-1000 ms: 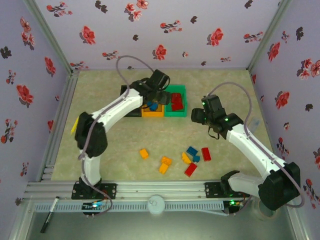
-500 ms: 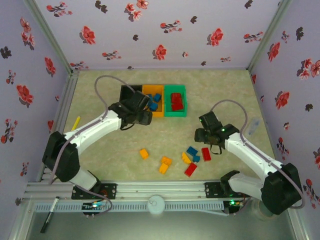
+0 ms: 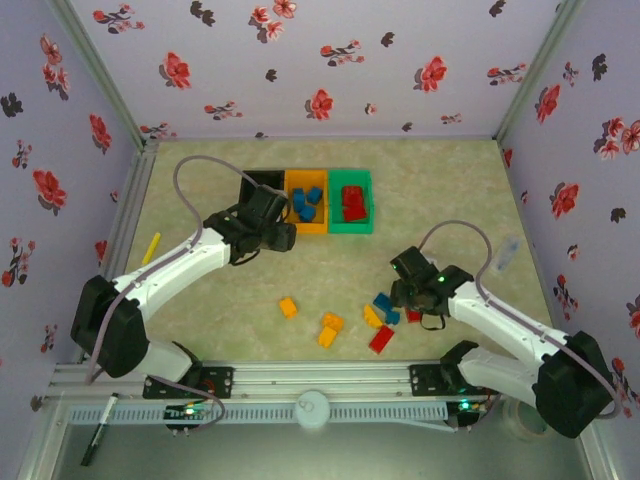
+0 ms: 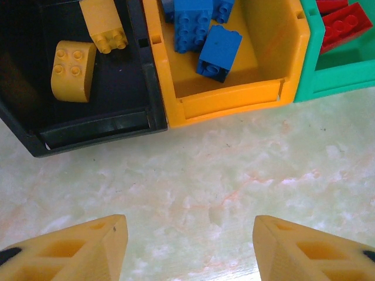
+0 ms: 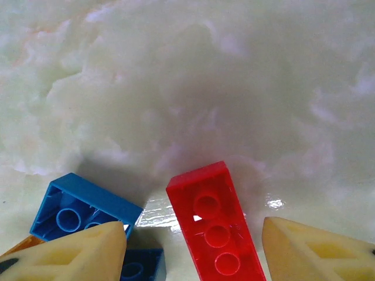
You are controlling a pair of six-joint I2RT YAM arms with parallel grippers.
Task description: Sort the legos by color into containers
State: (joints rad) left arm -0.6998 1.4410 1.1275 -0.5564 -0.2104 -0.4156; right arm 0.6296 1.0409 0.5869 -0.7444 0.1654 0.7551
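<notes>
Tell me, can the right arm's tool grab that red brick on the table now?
Probably yes. The right tool hangs open over the red brick, a finger on each side. The blue brick lies close to one finger but doesn't seem to block it.

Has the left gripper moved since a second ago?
Yes. The left gripper has drawn back from above the orange bin toward the near edge, and now hovers over the table in front of it.

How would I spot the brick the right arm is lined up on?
Start at the pile on the table, front right. Between the right fingers lies a long red brick, hollow underside up. Its neighbours are blue; the other red brick lies nearer the arm bases.
</notes>
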